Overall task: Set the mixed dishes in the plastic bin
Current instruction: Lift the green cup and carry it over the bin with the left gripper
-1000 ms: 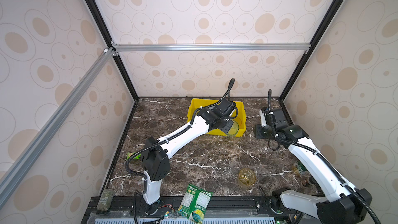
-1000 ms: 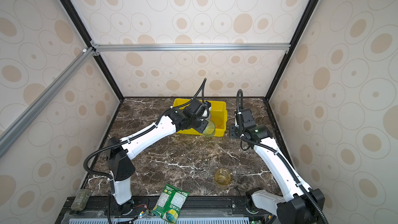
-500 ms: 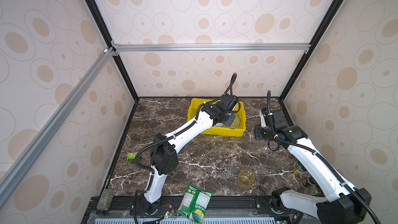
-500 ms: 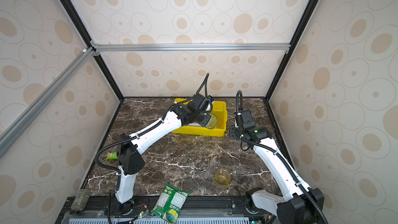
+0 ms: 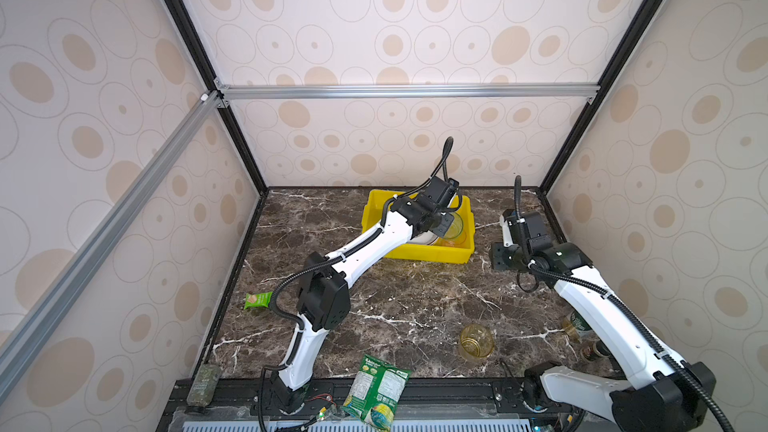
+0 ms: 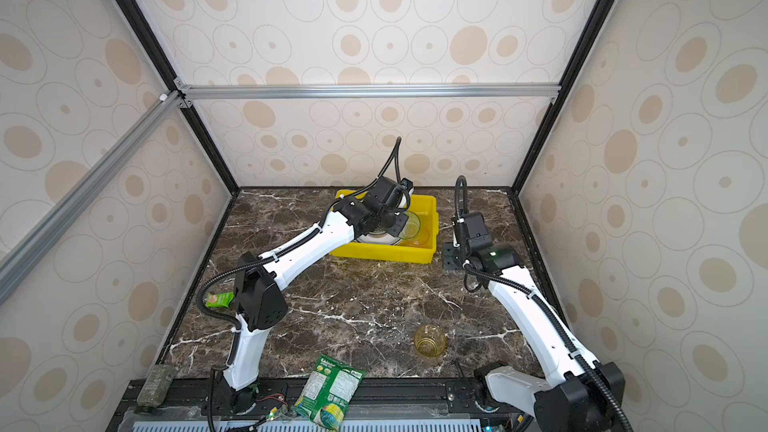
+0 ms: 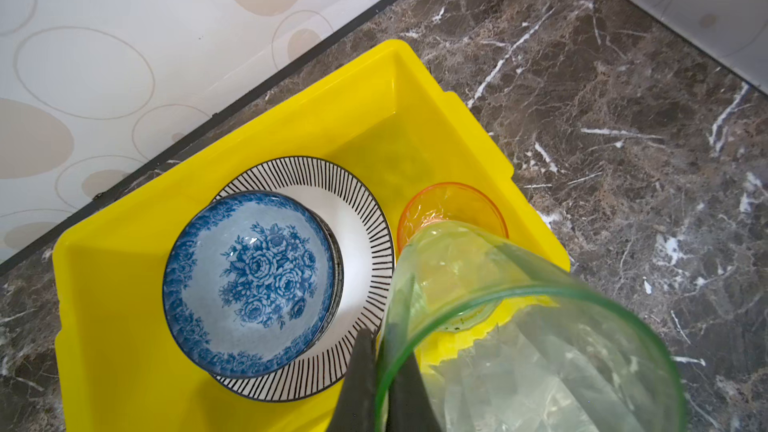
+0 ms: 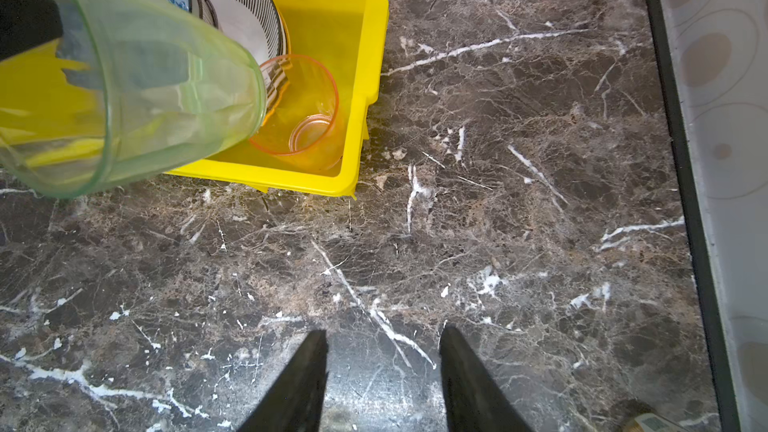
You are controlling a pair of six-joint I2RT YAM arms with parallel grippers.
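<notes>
Two hazards as the left tool (image 7: 380, 353), pinching the wall of the tilted green glass tumbler (image 7: 519, 326), hangs it over a corner of the yellow plastic bin (image 7: 124, 268): it could clip the thin orange tumbler (image 7: 453, 205) below or slip free (smooth glass!), while the right tool (image 8: 382, 367) hovers spread over the marbled counter (image 8: 498, 201).

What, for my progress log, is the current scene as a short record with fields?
left gripper: shut on the rim of the green tumbler, held tilted over the bin's front edge
right gripper: open, empty, over bare table beside the bin
yellow bin: blue floral bowl stacked in striped dish; orange tumbler upright in a corner
left on table: amber tumbler
non-dishes: snack packet, small green packet
</notes>
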